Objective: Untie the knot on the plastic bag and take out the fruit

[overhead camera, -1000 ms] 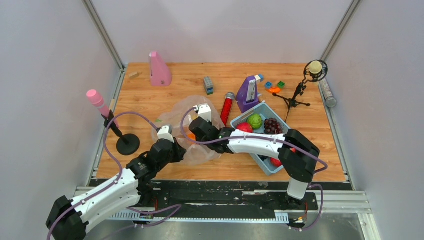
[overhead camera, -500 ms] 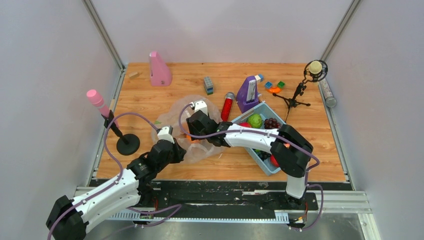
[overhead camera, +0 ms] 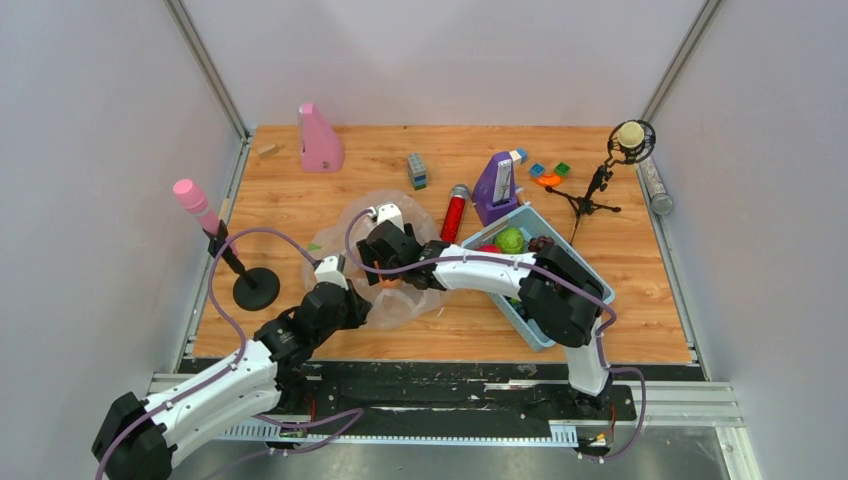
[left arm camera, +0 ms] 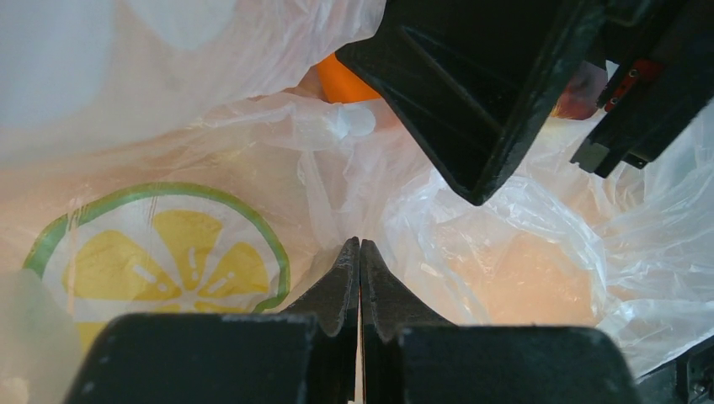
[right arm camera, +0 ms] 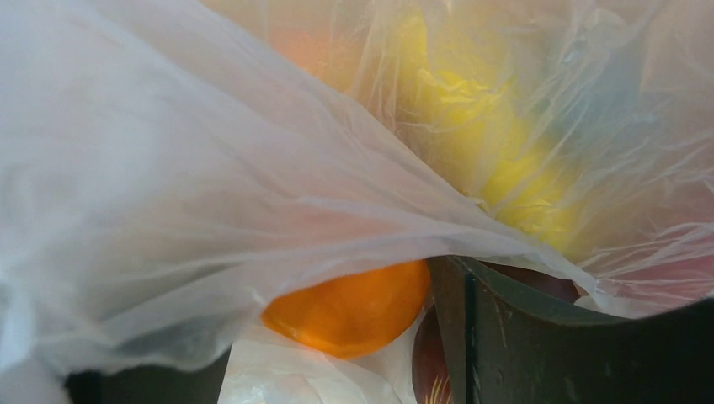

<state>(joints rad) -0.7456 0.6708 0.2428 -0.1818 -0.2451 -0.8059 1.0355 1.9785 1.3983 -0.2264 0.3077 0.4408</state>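
L claw (left arm camera: 359,252) is pressed together on a fold of the plastic bag (left arm camera: 505,278), prob. to anchor it on the worktop (overhead camera: 640,250). R claw (right arm camera: 307,337) is spread under the film w/ the orange fruit (right arm camera: 362,299) between its fingers, not yet gripped; looks set to close on it.

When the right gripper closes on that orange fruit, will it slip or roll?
The orange fruit looks round and smooth, so it would probably roll out of an off-centre pinch. The plastic bag drapes limply over it; that film may get caught in the pinch and make it slicker.
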